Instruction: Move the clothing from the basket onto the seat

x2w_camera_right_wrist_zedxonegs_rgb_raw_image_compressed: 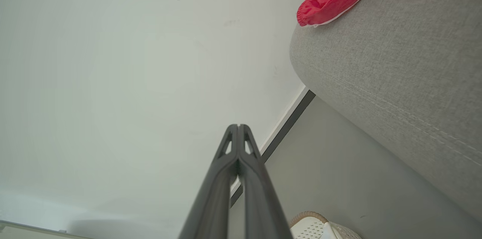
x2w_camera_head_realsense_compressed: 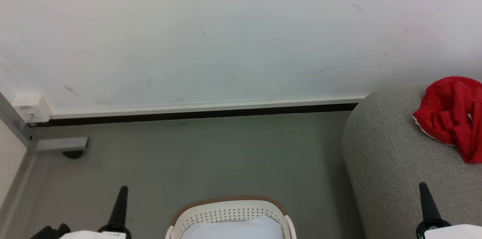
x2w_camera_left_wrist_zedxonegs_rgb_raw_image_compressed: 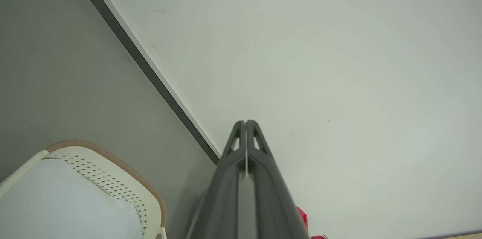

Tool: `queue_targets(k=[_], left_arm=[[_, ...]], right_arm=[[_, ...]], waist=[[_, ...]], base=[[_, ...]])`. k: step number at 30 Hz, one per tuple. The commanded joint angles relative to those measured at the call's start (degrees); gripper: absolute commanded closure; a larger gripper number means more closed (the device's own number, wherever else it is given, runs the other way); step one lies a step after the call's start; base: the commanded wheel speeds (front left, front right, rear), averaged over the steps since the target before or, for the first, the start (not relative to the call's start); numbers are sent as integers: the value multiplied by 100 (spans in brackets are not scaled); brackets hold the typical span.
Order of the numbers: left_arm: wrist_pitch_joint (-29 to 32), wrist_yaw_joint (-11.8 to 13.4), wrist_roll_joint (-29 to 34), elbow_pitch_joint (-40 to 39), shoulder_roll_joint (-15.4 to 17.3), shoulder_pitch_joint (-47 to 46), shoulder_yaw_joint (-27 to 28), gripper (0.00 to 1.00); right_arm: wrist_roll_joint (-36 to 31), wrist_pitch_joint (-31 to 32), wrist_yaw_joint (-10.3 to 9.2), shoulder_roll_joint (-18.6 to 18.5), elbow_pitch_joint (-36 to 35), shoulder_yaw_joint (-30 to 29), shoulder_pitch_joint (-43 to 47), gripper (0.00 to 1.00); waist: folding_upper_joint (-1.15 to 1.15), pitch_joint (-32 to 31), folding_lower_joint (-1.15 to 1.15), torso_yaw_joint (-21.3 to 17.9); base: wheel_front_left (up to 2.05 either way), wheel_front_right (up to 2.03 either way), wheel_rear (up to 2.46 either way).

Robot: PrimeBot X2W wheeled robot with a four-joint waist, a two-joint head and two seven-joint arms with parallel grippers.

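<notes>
- One red jersey (x2w_camera_head_realsense_compressed: pixel 450 116) in sight, crumpled in a loose heap on top of the grey sofa (x2w_camera_head_realsense_compressed: pixel 380 156), near its rounded end and close to the wall (x2w_camera_head_realsense_compressed: pixel 226 35); no number or lettering legible on it.
- Looks thin, slightly glossy and very light; bound to go limp, drape and slide rather than keep any shape, with nothing fragile about it.
- Best pinched at a raised fold or bunched ridge, deep enough to catch more than one layer; riskier at the white-trimmed hem, apt to slip out of narrow fingertips or trail a long tail.
- Oval cream basket (x2w_camera_head_realsense_compressed: pixel 229 210), brown-rimmed and perforated, low at the bottom centre of the head view, standing on the floor (x2w_camera_head_realsense_compressed: pixel 211 156) near the sofa's end with bare floor between.
- Inside it, a pale bluish-white mass (x2w_camera_head_realsense_compressed: pixel 233 227), smooth and puffed; hard to tell whether garment, lining or cushion. No red visible in the part of the basket shown, so impossible to judge any clothing left inside.
- Left gripper (x2w_camera_head_realsense_compressed: pixel 122 194): clenched on nothing, fingers pressed flat together, above the floor to the left of the basket, pointing toward the wall in the left wrist view.
- Right gripper (x2w_camera_head_realsense_compressed: pixel 423 188): likewise clamped and empty, seen against the sofa's near end, well apart from the jersey.
- Calls for parting the jaws before any grab, then coming down into the basket from above and closing on a thick bunch rather than a single layer.
</notes>
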Motion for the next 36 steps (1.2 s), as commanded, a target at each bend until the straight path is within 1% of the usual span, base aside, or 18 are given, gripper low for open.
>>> queue_targets(k=[1, 36], left_arm=[[53, 4, -165, -50, 1, -118, 43, 100], [481, 7, -1766, -66, -66, -316, 272, 100]], right_arm=[[184, 35, -7, -52, -86, -33, -110, 100], [1823, 466, -10, -58, -296, -212, -177, 100]], waist=[[0, 4, 0, -3], [0, 84, 0, -51]], base=[[0, 0, 0], [0, 0, 0]])
